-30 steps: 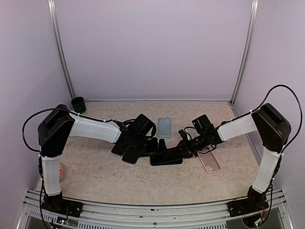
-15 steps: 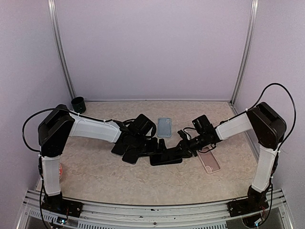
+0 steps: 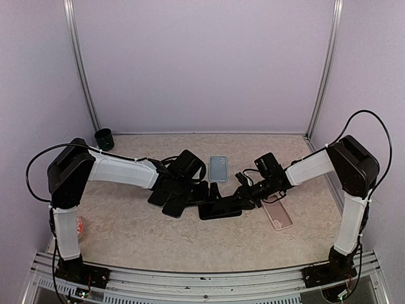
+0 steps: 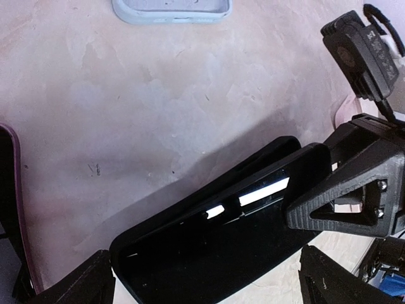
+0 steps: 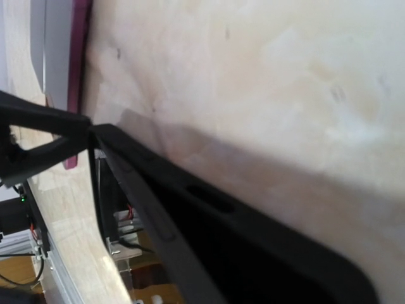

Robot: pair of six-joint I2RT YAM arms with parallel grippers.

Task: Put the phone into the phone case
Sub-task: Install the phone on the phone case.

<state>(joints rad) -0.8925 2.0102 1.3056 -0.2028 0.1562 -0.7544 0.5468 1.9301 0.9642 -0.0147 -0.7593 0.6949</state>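
A black phone case [image 3: 220,209] lies at the table's middle, between both arms. In the left wrist view the black case [image 4: 209,247] fills the lower frame, and a glossy dark surface with white glints shows inside its rim; I cannot tell if this is the phone. My left gripper [image 3: 190,193] is open, its fingertips [image 4: 82,285] wide apart on either side of the case's near end. My right gripper [image 3: 243,199] is slightly open around the case's other end, with one finger [image 4: 342,196] lying on top. The right wrist view shows the case's side wall [image 5: 253,240] close up.
A pale blue case [image 3: 218,169] lies just behind the grippers and shows in the left wrist view [image 4: 171,7]. A pink case [image 3: 278,215] lies at the right. Dark phones or cases [image 3: 161,196] sit under the left arm. A green cup [image 3: 104,138] stands far left.
The right arm's elbow has shifted slightly inward. The black case and the left gripper have barely moved.
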